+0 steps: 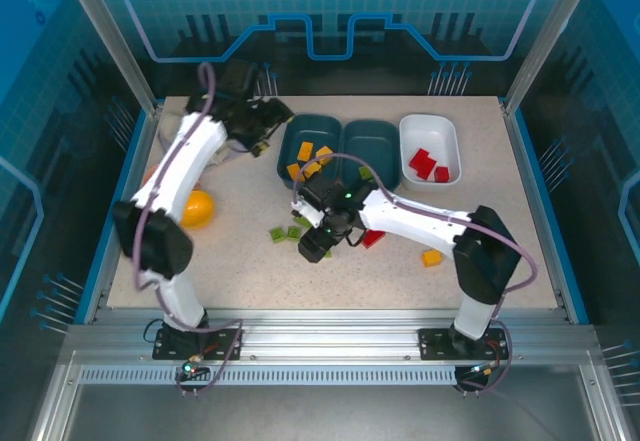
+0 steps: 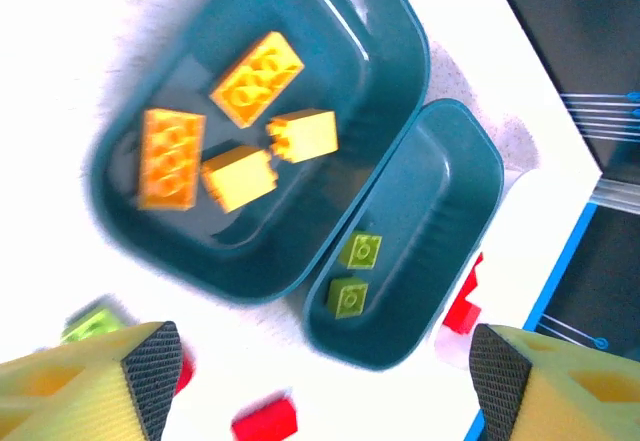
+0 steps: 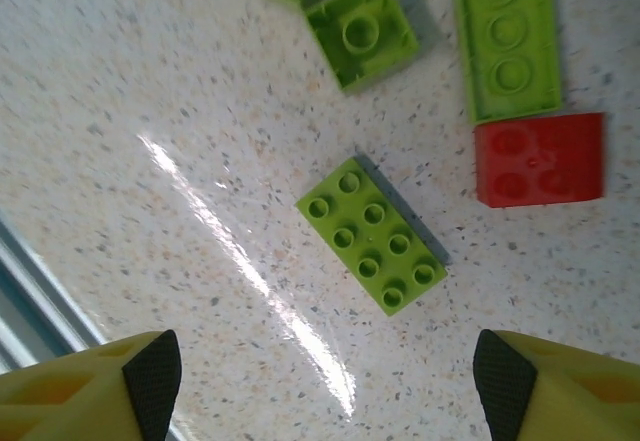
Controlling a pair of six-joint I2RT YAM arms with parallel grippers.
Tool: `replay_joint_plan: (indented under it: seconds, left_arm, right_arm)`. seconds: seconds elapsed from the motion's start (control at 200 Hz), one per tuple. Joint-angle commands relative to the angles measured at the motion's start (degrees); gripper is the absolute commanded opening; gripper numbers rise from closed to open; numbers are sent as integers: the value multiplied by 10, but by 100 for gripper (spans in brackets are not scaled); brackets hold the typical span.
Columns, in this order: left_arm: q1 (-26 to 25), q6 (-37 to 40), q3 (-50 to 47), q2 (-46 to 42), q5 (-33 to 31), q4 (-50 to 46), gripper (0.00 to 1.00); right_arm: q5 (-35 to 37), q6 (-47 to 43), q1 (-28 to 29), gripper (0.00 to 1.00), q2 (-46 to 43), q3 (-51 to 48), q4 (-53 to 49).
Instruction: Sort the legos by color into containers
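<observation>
Both jaws wide (empty), left teal tray point(image 2: 398, 53) holding four orange-yellow legos point(image 2: 256, 77), middle tray point(image 2: 452, 193) two green legos point(image 2: 359, 251)

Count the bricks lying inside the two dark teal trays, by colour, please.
Orange-yellow bricks: 4
Green bricks: 2
Total: 6
</observation>
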Motion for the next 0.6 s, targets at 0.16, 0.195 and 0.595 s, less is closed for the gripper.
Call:
replay_joint_plan:
  seconds: [0.16,0.195,0.595]
  left_arm:
    - [4,21,-303,-283,-6,-14,88]
    - [5,19,-328,-317,-10,-32,89]
    - [6,-56,-507,-564,-3,-125,88]
  right_arm:
    - [20,-76,6,82,83,56,-58]
    - [22,-77,6,82,95,65,-65]
    - [72,-88,8,78,193,140,-114]
